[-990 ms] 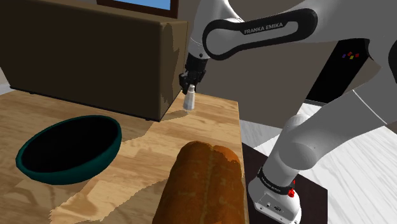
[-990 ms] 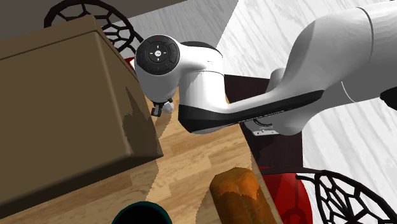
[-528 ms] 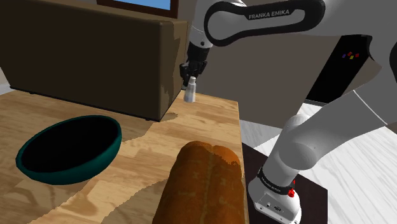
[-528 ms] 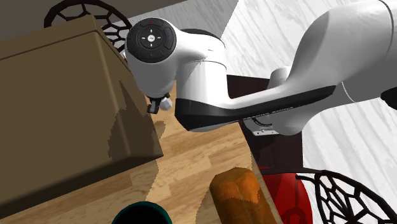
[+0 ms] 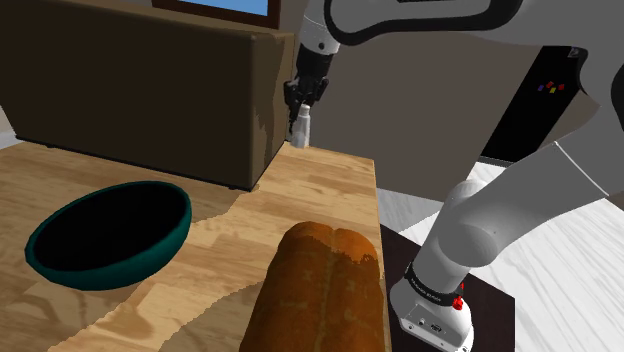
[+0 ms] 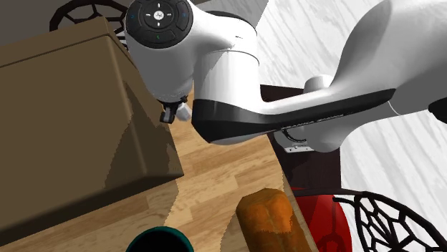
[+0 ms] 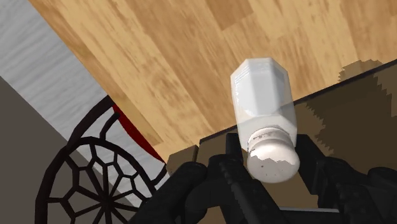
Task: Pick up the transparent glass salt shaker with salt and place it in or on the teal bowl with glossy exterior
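Observation:
A small white salt shaker (image 5: 300, 129) with a rounded cap hangs above the far corner of the wooden table (image 5: 325, 185), clasped at its cap end by my black gripper (image 5: 302, 107). The wrist view has the shaker (image 7: 263, 102) between the two fingers (image 7: 232, 159), its body pointing down at the tabletop (image 7: 172, 57). From the second exterior view the shaker (image 6: 184, 112) peeks out under the wrist, next to the box corner. The dark teal bowl (image 5: 150, 262) sits on the table at the shoulder view's left, well apart from the gripper; its rim (image 6: 163, 233) also shows.
A big brown box (image 5: 140, 90) stands on the table just beside the gripper, behind the bowl. A long loaf of bread (image 5: 325, 290) lies near the front. A black wire chair (image 7: 83, 178) with a red seat stands past the table edge.
The gripper has risen steadily with the shaker in it, carrying it higher above the table corner beside the box. Bowl and loaf have not moved.

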